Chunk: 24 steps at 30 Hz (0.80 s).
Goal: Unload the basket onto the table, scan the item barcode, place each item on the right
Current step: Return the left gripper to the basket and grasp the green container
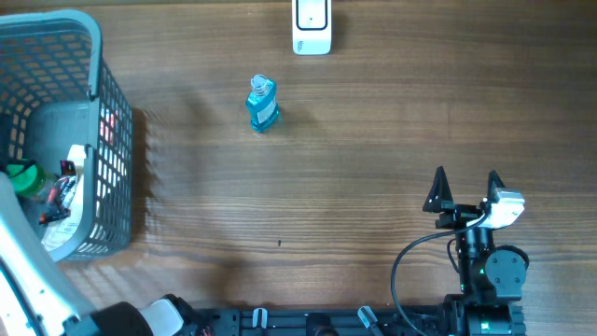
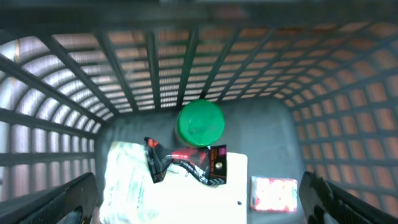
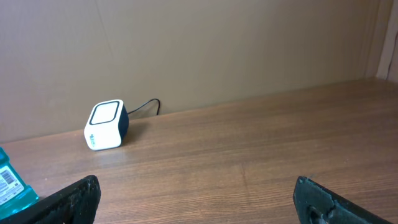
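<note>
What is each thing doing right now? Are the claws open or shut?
basket: upright, holding a few items.
left gripper: open, empty, above the basket.
right gripper: open, empty, touching nothing.
green-topped item: lying in the basket, not gripped.
blue bottle: on the table, not held.
scanner: at the table's far edge, untouched.

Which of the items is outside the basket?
The blue bottle, alone on the table near the white scanner. The green-capped item and the white packet lie inside the grey basket.
</note>
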Motion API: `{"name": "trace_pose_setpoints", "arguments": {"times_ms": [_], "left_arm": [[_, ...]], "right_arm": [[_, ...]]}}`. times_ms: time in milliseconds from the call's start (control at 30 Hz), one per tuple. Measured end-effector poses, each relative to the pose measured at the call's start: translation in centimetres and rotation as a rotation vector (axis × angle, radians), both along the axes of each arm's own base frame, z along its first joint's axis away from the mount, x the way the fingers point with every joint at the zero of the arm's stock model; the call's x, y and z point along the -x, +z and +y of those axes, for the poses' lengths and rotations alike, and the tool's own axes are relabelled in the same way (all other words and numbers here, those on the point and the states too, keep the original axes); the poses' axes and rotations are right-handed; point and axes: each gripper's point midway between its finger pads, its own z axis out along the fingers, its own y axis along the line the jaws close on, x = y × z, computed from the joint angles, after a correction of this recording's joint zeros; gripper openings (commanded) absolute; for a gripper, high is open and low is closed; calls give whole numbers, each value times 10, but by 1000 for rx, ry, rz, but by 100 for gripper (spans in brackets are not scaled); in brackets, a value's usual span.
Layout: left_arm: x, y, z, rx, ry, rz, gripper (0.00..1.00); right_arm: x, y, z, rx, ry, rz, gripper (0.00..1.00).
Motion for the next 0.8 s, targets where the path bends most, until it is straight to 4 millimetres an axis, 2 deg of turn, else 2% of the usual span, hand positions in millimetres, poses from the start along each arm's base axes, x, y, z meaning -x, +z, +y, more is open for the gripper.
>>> {"name": "trace_pose_setpoints", "arguments": {"times_ms": [133,300,800], "left_arm": [[-7,-48,11,7,38,32,100],[-13,-89,23,-1,62,75,100],[-41,-153,48,16,75,134,100]], "right_arm": [[0,0,0,0,0,0,100],[0,0,0,0,0,0,100],[0,0,0,0,0,0,100]]}}
